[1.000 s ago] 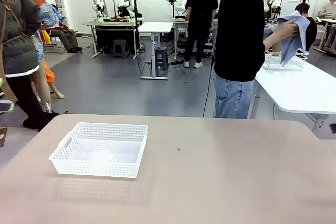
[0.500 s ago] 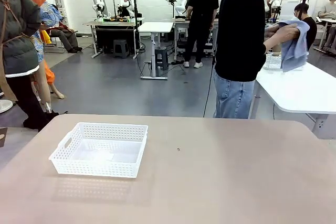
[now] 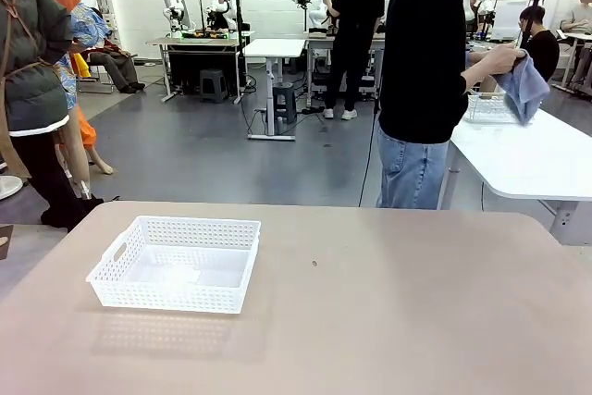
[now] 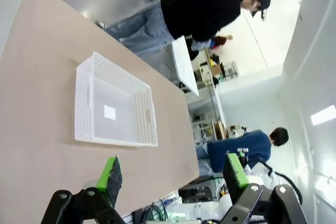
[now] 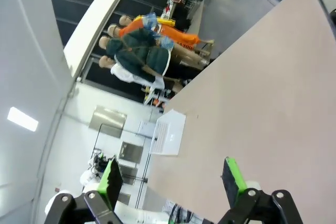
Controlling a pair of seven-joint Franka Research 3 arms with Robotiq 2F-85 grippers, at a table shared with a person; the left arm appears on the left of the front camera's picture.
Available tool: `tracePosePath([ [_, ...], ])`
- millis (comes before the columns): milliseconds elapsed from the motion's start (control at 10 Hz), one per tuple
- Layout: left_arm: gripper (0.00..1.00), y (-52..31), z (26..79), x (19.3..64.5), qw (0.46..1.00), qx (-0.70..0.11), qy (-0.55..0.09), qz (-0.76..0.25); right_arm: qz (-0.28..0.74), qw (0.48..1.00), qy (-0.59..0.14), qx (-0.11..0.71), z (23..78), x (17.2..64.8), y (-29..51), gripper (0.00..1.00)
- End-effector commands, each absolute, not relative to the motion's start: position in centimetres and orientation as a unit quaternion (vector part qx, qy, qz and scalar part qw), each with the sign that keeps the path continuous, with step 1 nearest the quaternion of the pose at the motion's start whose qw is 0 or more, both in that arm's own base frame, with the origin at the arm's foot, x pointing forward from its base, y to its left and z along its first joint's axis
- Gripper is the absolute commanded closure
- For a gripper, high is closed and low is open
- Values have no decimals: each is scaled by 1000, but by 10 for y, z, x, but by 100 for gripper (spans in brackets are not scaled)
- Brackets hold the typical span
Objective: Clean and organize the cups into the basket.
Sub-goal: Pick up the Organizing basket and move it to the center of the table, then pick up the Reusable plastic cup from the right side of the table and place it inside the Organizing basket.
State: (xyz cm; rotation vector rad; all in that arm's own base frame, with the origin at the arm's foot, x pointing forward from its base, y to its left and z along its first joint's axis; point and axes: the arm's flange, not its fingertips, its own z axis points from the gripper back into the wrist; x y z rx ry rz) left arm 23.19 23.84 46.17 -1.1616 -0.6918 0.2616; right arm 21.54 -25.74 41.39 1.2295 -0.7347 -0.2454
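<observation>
The white perforated basket sits empty on the left part of the tan table. The cups are out of view. In the left wrist view my left gripper hangs open above the table, with the basket ahead of its fingers and nothing between them. My right gripper is open too, high over the table's other side, and the basket lies far off from it. A person in a black top stands at the far edge, turned to a side table, with a blue cloth in both hands.
A white side table at the far right carries a white wire rack under the person's hands. The tan table's middle and right are bare. Other people and tables stand farther back in the room.
The person has lowered the blue cloth and bunched it up over the wire rack. The basket has stayed where it was.
</observation>
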Motion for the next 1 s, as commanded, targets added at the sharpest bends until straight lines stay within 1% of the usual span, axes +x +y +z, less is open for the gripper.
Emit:
tracePosePath([
  [0, 0, 234, 463, 236, 778, -538, -307, 107, -97, 750, -316, 573, 412, 225, -254, 0],
  [900, 0, 234, 463, 236, 778, -538, -307, 107, -97, 750, -316, 573, 412, 225, -254, 0],
])
